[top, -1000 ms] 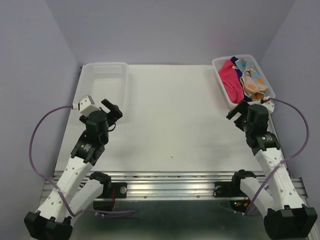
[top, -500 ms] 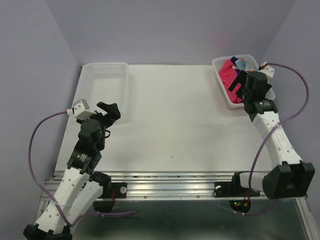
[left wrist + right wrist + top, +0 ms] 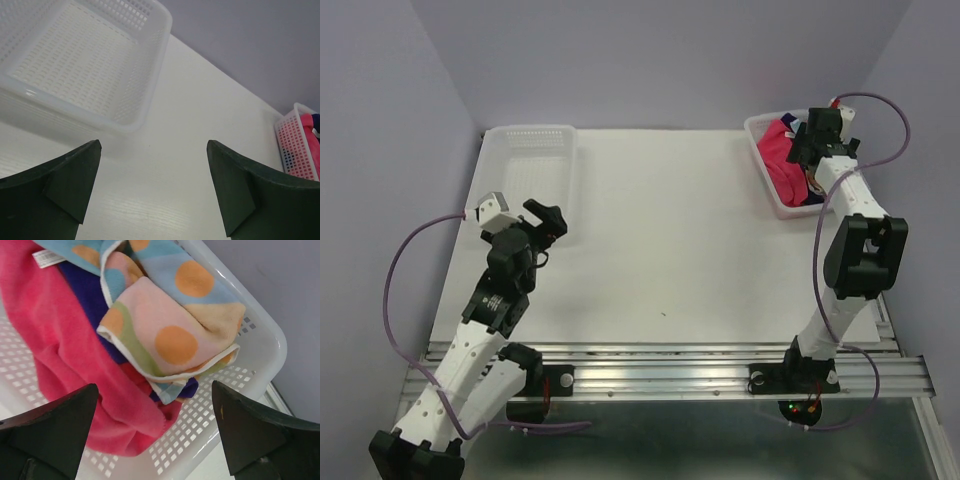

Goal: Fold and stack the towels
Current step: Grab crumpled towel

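The towels lie bunched in a white basket point(image 3: 767, 185) at the table's far right. In the right wrist view a hot pink towel point(image 3: 60, 360) lies on the left. A deep purple towel point(image 3: 87, 292) sits under a pastel polka-dot towel point(image 3: 170, 335), and a second dotted towel point(image 3: 150, 255) shows at the top. My right gripper point(image 3: 155, 386) hangs open just above the pile, holding nothing; it also shows from above as the right gripper point(image 3: 804, 148). My left gripper point(image 3: 546, 216) is open and empty over the table's left side, and the left gripper point(image 3: 154, 142) faces bare tabletop.
An empty white perforated basket point(image 3: 532, 160) stands at the far left, and this empty basket point(image 3: 150, 85) lies just ahead of the left fingers. The towel basket's near rim point(image 3: 220, 430) lies under the right gripper. White tabletop point(image 3: 660, 230) spans the middle between the two baskets.
The right arm has stretched forward from the table's right edge to over the towel basket. The left arm rocked slightly and sits near where it began. Both grippers stayed open.
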{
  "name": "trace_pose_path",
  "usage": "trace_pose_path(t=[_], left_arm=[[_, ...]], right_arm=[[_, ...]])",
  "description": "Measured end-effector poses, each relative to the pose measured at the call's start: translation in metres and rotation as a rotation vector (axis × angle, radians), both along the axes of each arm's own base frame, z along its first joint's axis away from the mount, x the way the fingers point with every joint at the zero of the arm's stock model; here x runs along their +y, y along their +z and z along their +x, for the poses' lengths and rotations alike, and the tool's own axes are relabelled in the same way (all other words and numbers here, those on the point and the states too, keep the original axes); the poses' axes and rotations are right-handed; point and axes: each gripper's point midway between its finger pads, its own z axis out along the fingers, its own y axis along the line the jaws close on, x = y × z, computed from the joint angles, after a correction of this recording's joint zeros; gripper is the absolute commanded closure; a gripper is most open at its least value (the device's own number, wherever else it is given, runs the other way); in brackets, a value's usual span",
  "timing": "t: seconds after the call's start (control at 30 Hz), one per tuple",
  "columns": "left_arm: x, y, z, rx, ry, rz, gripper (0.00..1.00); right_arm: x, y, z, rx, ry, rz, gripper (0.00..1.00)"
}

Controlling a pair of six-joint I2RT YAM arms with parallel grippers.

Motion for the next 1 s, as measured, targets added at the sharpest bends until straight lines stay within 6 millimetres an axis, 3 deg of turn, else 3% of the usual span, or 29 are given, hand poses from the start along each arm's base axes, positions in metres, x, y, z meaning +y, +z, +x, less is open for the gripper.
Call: trace_pose_path(t=[0.07,0.2,0.43,0.63,0.83,0.87,0.9,1.0], left_arm=[[-0.002,-0.002,0.002,0.003,-0.007,0.001,0.01],[-0.007,-0.004,0.006,0.01,-0.025,0.002,0.01],[-0.013,-0.012,0.011,0.037,-0.047,0.007,0.01],[-0.014,-0.011,0.013,0.029,-0.05,0.003,0.01],[-0.015,-0.017,0.016,0.05,-0.051,0.013,0.01],[-0.015,-0.018,0.017,0.053,-0.051,0.014,0.01],[-0.016,-0.019,0.017,0.056,-0.051,0.015,0.01],[-0.016,-0.021,0.018,0.062,-0.051,0.017,0.01]], right_arm=[[-0.012,-0.016,0.006,0.042,-0.017,-0.002,0.0],[-0.017,-0.034,0.02,0.078,-0.015,0.004,0.0],[-0.017,-0.05,0.034,0.091,-0.005,0.017,0.06],[-0.023,-0.049,0.043,0.055,-0.026,-0.003,0.52],[-0.03,-0.058,0.048,0.06,-0.038,-0.027,0.76],[-0.03,-0.06,0.048,0.065,-0.034,-0.027,0.92],[-0.03,-0.06,0.048,0.066,-0.03,-0.025,0.99],[-0.027,-0.059,0.052,0.052,-0.012,-0.019,1.0]])
